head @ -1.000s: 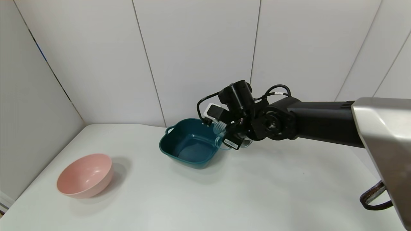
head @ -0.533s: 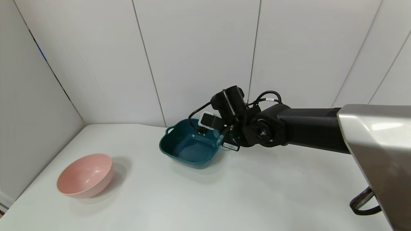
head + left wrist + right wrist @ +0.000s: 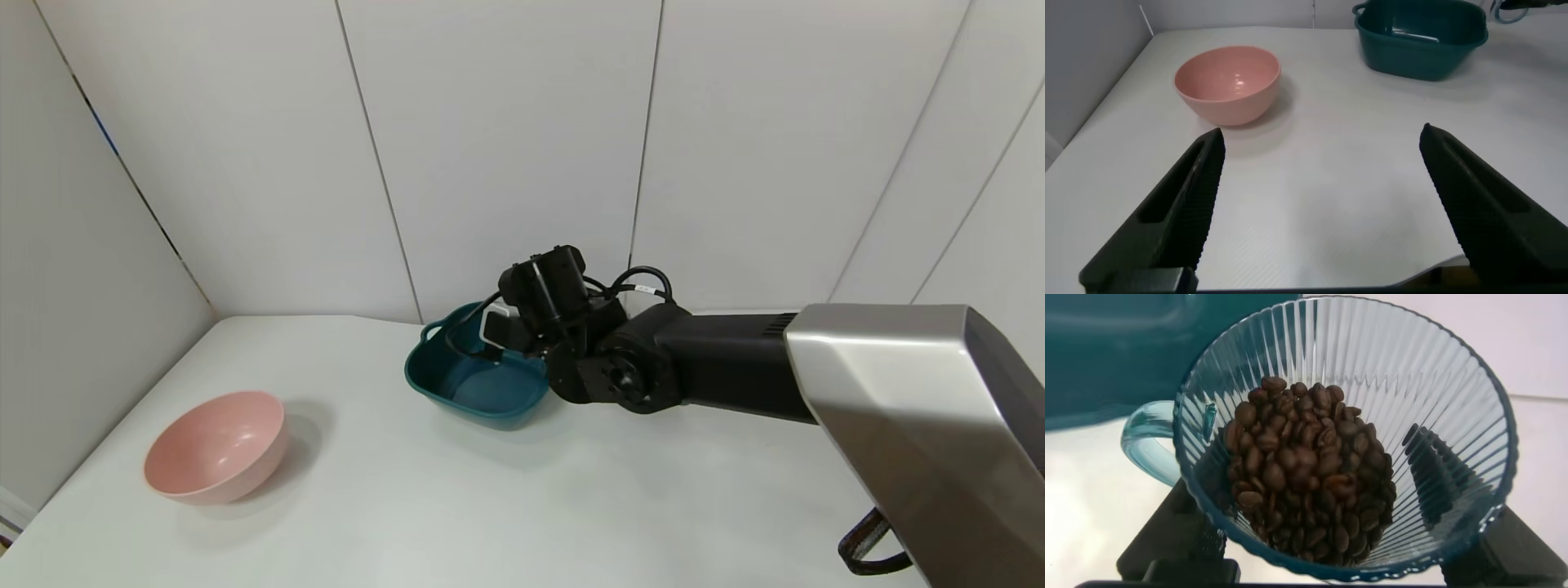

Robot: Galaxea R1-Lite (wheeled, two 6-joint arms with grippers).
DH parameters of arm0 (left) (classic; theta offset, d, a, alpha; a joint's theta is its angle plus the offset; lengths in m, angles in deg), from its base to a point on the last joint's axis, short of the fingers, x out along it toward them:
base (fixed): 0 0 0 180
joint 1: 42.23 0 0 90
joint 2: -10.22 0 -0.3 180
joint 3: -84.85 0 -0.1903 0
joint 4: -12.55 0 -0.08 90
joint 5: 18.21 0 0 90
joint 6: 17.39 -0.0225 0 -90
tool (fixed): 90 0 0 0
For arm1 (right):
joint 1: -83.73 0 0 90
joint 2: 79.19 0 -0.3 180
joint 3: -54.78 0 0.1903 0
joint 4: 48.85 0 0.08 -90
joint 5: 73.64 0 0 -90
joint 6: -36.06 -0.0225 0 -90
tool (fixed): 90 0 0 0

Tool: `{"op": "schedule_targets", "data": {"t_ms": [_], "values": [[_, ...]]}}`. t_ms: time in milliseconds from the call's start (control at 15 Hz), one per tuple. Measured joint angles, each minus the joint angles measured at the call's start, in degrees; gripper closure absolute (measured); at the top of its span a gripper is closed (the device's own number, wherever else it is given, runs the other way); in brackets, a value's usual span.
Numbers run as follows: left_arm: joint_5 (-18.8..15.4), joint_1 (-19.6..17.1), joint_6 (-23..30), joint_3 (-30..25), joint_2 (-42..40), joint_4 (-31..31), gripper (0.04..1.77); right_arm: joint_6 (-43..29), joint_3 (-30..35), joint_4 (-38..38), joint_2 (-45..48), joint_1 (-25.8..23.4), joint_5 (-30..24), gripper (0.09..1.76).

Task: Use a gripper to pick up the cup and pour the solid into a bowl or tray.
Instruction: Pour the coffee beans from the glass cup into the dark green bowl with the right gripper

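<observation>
Right gripper point(image 3: 522, 343): clamped on cup point(image 3: 1347, 441), held at basin point(image 3: 457, 392) rim; beans point(image 3: 1306, 490) unspilled, pour imminent. Left gripper point(image 3: 1315, 204): idle, wide open, empty, near pink bowl point(image 3: 214, 445).

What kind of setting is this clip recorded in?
Likely a lab test booth, not a kitchen: bare white table, plain white panel walls, and only props, a pink bowl and a teal basin.

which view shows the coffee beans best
The right wrist view: the coffee beans fill its middle, heaped in the ribbed cup. In the head view the right gripper hides them; the left wrist view shows none.
</observation>
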Motion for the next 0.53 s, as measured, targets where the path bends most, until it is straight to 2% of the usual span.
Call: {"op": "schedule_targets", "data": {"t_ms": [267,533], "values": [[-0.02,-0.05,0.0,0.0,0.0,0.0,0.09,4.77,-0.01,-4.4,-1.41,1.35,6.81,0.47],[-0.05,-0.02,0.0,0.0,0.0,0.0,0.09,17.23,0.0,-14.26,-2.34,1.6,8.33,0.47]]}}
